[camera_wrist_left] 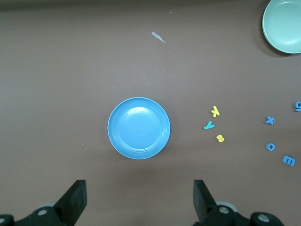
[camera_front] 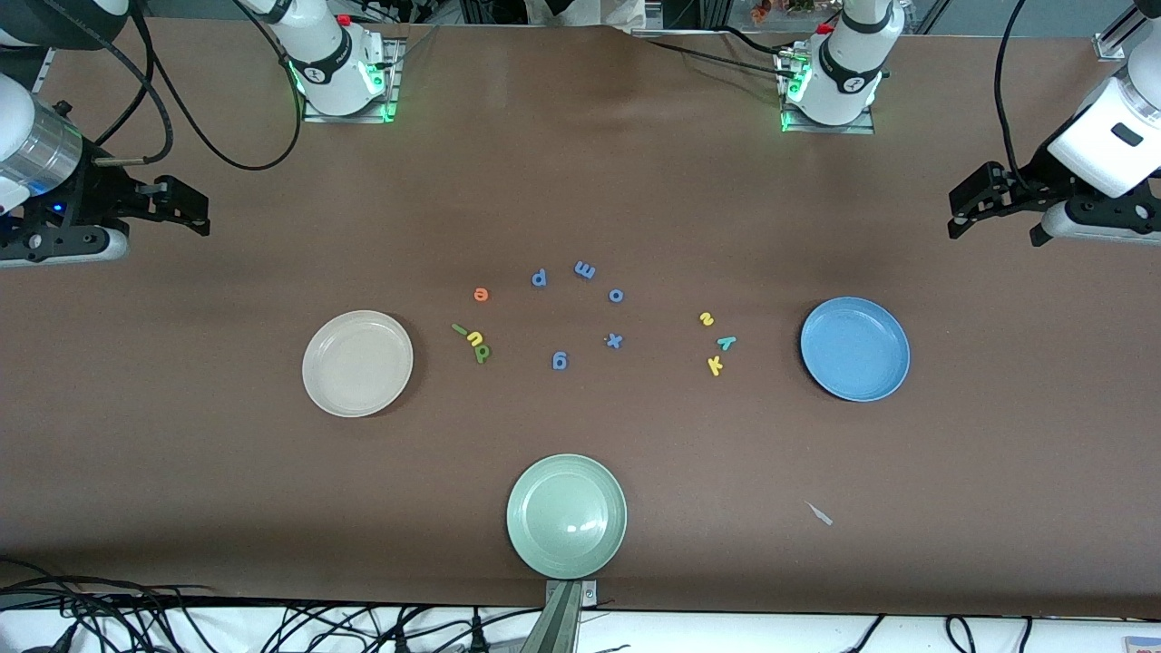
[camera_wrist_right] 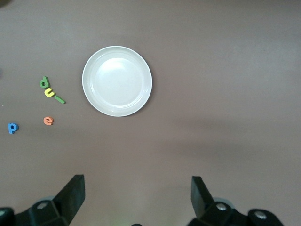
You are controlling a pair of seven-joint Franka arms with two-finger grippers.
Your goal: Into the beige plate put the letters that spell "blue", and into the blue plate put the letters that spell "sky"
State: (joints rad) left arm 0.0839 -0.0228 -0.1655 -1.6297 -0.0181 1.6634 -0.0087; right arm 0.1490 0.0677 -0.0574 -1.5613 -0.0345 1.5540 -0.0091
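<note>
a: brown table (camera_front: 181, 472), cables along the near edge. nearest the cam is the pale green plate (camera_front: 566, 515), nothing in it, not part of the job. small grey scrap (camera_front: 819, 513) beside it toward the left arm's end.

b: step?

a: looks like the very start, nothing sorted yet. beige plate (camera_front: 357, 363) bare, blue plate (camera_front: 854, 349) bare too.

b: letters?

a: "blue" set sits just beside the beige plate: green b (camera_front: 482, 353), yellow u (camera_front: 474, 339), thin green l (camera_front: 459, 329) bunched and touching, orange e (camera_front: 481, 294) a bit farther off. "sky" set is near the blue plate: yellow k (camera_front: 715, 365), teal y (camera_front: 726, 342), yellow s (camera_front: 707, 318). five all-blue letters (camera_front: 614, 340) lie between the groups, leave those.

b: grippers?

a: right gripper (camera_front: 177, 207) up in the air at its end of the table, jaws spread wide, nothing between; beige plate lies ahead of the jaws, b/u/l off to one side of that line. left gripper (camera_front: 975, 204) likewise, jaws spread, empty, blue plate straight ahead of them, k/y/s off to one side.

b: next?

a: prob drop onto one letter. they're tiny and flat, so a fine pinch low to the table; b/u/l touch, so one may drag its neighbours.
</note>
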